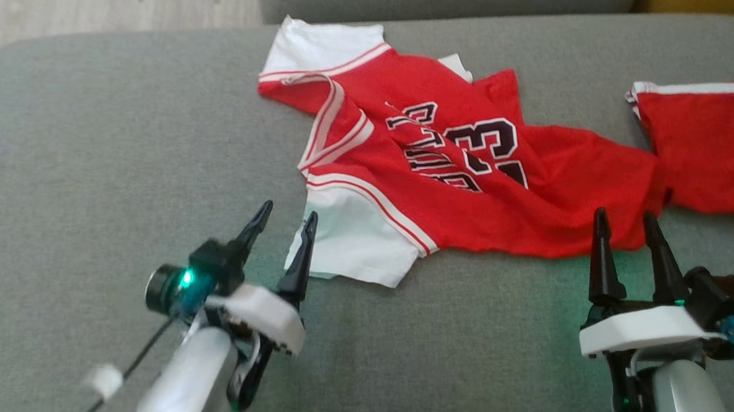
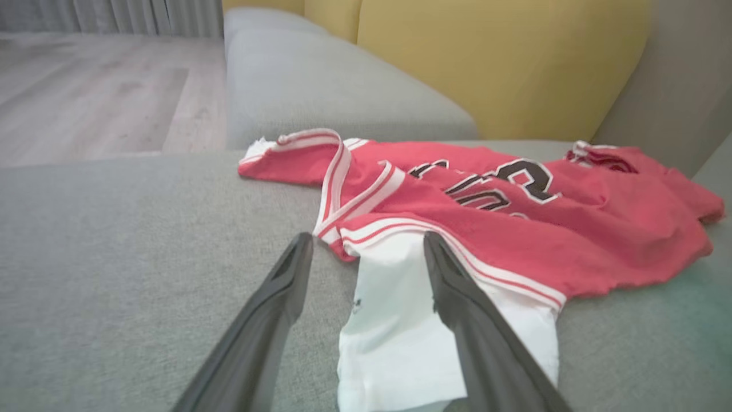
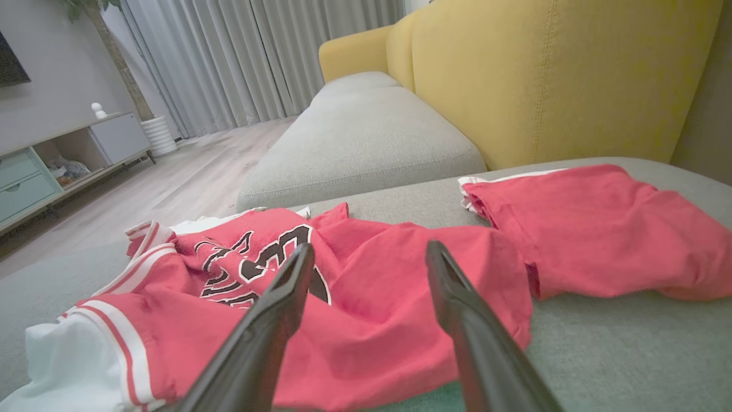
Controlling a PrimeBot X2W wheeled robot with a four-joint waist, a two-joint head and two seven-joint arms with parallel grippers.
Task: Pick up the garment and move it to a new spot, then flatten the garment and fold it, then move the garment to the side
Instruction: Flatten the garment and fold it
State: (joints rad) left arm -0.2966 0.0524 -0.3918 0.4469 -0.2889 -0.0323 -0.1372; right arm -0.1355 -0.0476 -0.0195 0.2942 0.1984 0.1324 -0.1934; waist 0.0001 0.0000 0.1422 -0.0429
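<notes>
The garment [image 1: 445,172] is a red basketball jersey with white sleeves and dark lettering, lying rumpled on a grey sofa seat [image 1: 102,151]. My left gripper [image 1: 288,217] hovers open at the edge of the near white sleeve [image 2: 394,332], nothing between its fingers. My right gripper [image 1: 624,223] stands open just short of the jersey's red hem [image 3: 400,320], holding nothing. In the left wrist view the garment [image 2: 503,223] spreads to the right beyond the gripper [image 2: 367,245]. In the right wrist view the gripper [image 3: 369,254] points over the wrinkled red cloth.
A second red piece with a white band [image 1: 708,144] lies at the right, touching the jersey's end. Yellow backrest cushions [image 3: 549,80] rise behind the seat. Another grey seat [image 3: 366,137] and wooden floor [image 2: 86,97] lie beyond on the left.
</notes>
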